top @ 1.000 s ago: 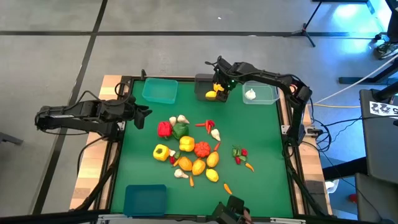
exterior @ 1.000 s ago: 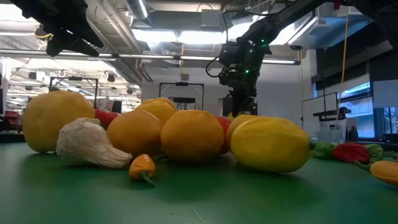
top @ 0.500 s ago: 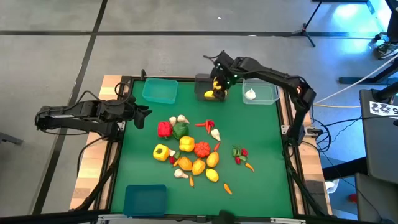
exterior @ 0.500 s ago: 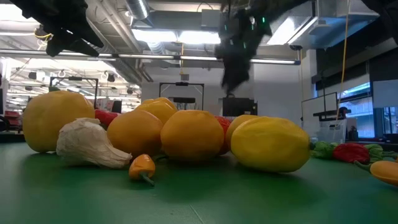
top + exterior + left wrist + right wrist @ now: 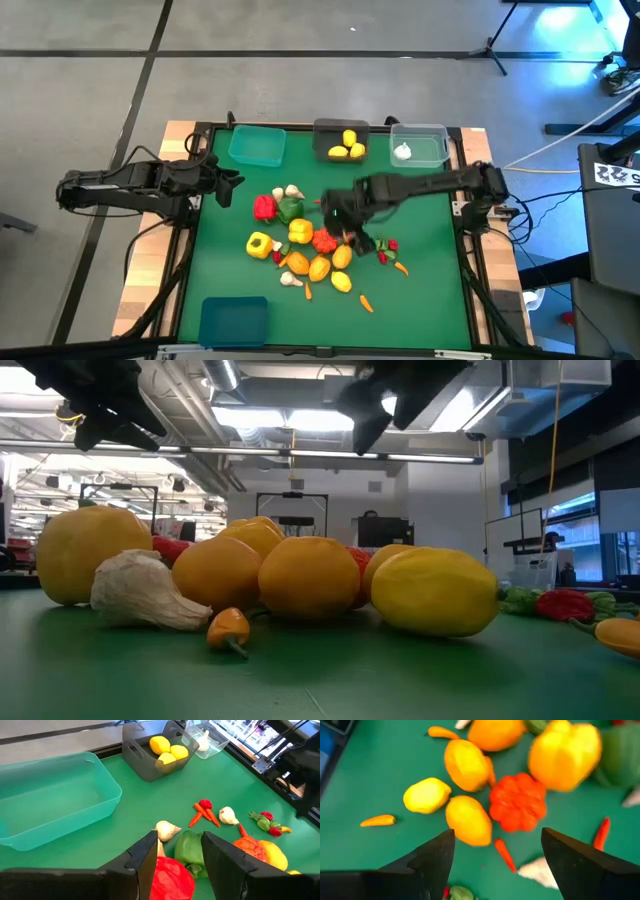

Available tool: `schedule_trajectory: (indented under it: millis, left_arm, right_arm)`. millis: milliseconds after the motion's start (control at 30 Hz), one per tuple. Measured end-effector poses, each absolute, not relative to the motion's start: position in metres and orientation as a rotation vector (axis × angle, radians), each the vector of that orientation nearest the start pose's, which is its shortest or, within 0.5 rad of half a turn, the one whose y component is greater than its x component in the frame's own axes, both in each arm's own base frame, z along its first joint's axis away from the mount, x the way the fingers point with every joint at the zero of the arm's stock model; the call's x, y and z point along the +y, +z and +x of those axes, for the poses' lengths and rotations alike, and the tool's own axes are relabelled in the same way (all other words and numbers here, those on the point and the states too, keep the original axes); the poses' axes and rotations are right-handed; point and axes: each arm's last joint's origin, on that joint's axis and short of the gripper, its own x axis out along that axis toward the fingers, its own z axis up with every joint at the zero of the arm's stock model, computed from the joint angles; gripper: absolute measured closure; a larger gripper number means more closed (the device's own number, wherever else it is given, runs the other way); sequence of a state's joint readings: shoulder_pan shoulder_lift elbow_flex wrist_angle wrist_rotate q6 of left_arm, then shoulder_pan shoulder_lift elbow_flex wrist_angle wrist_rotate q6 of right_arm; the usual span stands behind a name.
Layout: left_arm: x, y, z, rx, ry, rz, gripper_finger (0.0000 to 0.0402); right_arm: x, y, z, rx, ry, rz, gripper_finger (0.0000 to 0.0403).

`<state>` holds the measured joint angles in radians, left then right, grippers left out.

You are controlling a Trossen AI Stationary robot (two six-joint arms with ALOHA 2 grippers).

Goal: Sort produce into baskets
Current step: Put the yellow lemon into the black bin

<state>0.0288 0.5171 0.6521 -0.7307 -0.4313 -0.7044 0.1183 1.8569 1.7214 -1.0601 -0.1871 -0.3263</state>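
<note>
1. Your right gripper [image 5: 347,214] has swung away from the dark grey bin [image 5: 341,141] at the far edge and now hangs over the pile in the middle of the mat; the bin holds three yellow lemons [image 5: 347,147].
2. Going left to right: your left gripper [image 5: 232,183] waits at the left edge, jaws partly open on nothing, with the red pepper [image 5: 170,877] and green pepper [image 5: 189,850] just ahead of its fingertips.
3. Next, the right gripper has its jaws wide apart, nothing between them.
4. Directly under that claw lies the orange ribbed pepper [image 5: 518,801], with a lemon [image 5: 468,819] just beside it and a second lemon [image 5: 426,795] a little farther out.
5. Judging by this, the right arm is the nearer one for those lemons; the closest one's long axis runs slantwise to the open jaws.
6. Its skin looks smooth, glossy and hard.
</note>
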Motion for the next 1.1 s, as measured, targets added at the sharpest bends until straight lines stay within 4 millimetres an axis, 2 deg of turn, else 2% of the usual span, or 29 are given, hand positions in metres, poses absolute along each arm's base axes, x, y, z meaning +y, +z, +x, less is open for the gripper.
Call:
schedule_trajectory:
  millis: [133, 300, 567, 733, 933, 1100]
  left_arm:
    - [0.015, 0.273, 0.102, 0.408, 0.632, -0.551, 0.0251]
    - [0.015, 0.272, 0.101, 0.425, 0.642, -0.566, 0.0251]
    - [0.015, 0.269, 0.100, 0.453, 0.648, -0.563, 0.0251]
    - [0.015, 0.269, 0.099, 0.462, 0.651, -0.561, 0.0251]
    - [0.015, 0.268, 0.099, 0.470, 0.654, -0.560, 0.0251]
    - [0.015, 0.268, 0.099, 0.470, 0.654, -0.560, 0.0251]
  right_arm:
    - [0.079, 0.283, 0.381, 1.141, 0.512, -0.290, 0.0111]
    - [0.097, 0.252, 0.386, 1.185, 0.546, -0.306, 0.0111]
    - [0.101, 0.196, 0.391, 1.280, 0.544, -0.318, 0.0111]
    - [0.101, 0.172, 0.391, 1.332, 0.542, -0.307, 0.0111]
    - [0.101, 0.161, 0.390, 1.332, 0.522, -0.264, 0.0116]
    - [0.102, 0.162, 0.391, 1.326, 0.526, -0.259, 0.0166]
